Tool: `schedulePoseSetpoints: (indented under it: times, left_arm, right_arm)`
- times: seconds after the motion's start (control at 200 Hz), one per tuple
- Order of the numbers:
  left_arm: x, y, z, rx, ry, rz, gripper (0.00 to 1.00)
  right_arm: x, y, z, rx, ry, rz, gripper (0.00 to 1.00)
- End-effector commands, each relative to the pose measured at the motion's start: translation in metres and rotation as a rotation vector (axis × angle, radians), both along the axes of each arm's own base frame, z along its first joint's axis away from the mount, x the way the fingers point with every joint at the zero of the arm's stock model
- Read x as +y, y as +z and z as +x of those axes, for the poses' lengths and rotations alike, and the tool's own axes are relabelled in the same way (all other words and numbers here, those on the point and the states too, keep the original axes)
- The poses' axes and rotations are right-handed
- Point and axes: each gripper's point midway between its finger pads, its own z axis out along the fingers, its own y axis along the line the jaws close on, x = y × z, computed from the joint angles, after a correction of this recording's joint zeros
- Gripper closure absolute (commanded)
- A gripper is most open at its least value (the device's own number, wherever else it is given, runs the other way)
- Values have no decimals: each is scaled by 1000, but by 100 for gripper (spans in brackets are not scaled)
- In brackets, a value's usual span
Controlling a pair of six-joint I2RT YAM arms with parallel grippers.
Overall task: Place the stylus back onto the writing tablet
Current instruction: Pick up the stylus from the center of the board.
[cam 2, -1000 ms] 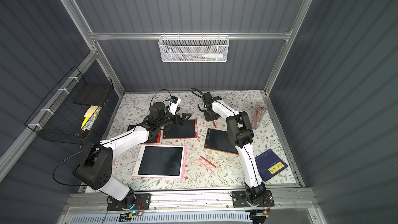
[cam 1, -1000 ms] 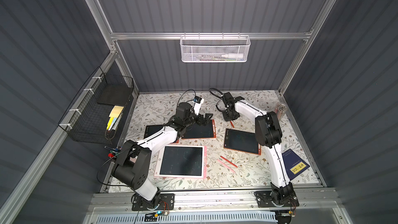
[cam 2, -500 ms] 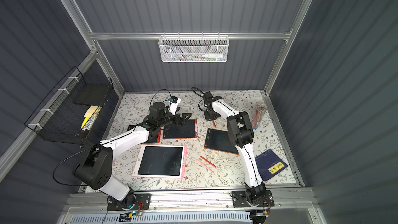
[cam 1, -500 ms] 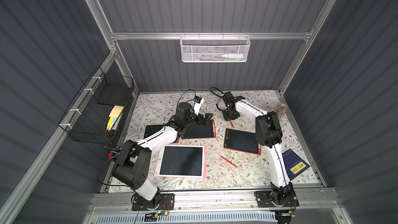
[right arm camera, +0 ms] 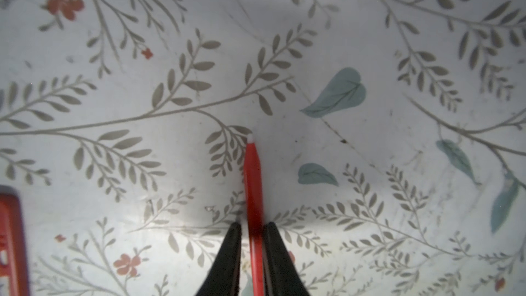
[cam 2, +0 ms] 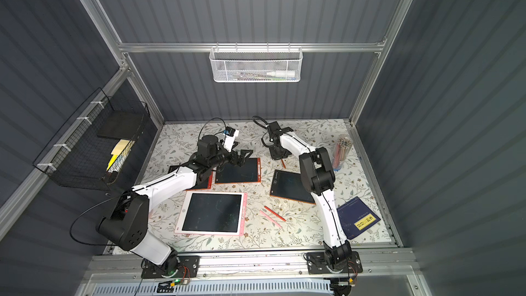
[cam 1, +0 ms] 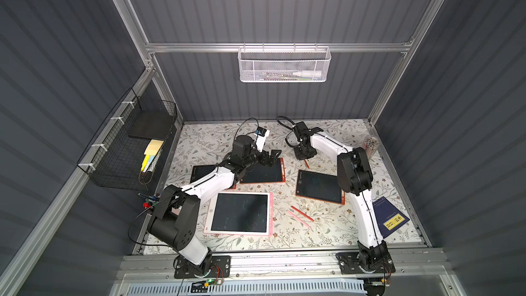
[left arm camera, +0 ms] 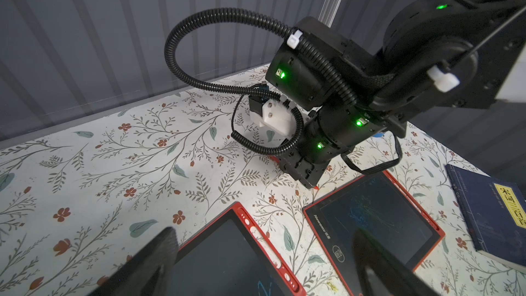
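**Narrow fingers (right arm camera: 232, 252) flank stylus (right arm camera: 253, 183)**

In a top view, the right gripper (cam 1: 304, 157) points down at mid-frame, with the red stylus (cam 1: 306, 163) on the tablecloth (cam 1: 213, 143) beneath, just above a writing tablet (cam 1: 318, 186). Left wrist view: the left gripper (left arm camera: 264, 260) gapes wide at the bottom edge. Right wrist view, bottom centre: fingers flank the stylus; grip unclear.

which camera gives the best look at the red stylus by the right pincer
The right wrist view: the red stylus fills the centre, white tip clear, between the right pincer fingers. Both top views show just a short sliver of it; the left wrist view, a red speck.
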Motion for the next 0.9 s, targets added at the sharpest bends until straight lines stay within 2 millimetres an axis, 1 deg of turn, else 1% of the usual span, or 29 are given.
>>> schedulePoseSetpoints:
  times: [0.0, 0.16, 0.35, 0.49, 0.66, 0.75, 0.895]
  left_arm:
    - [-4, -9, -3, 23, -18, -6, 3]
    - [-4, -10, -3, 24, -17, -5, 4]
    - [-4, -10, -3, 25, -19, -6, 3]
    - [-4, -11, -3, 26, -22, -6, 3]
    - [-5, -11, -4, 26, -27, -8, 3]
    - [-5, -10, -4, 26, -29, -9, 4]
    - [-5, -10, -4, 26, -29, -9, 4]
  right_arm:
    - [-18, -23, -16, 87, 11, -85, 80]
    - [-16, -26, -16, 105, 8, -47, 80]
    - [-5, -34, -24, 172, 17, 66, 80]
    - [-12, -40, -26, 211, -35, 76, 82]
    - [-12, -44, -27, 228, -39, 70, 84]
    - [-10, -42, -26, 225, -46, 78, 86]
    - [-6, -29, -20, 188, -47, 103, 88]
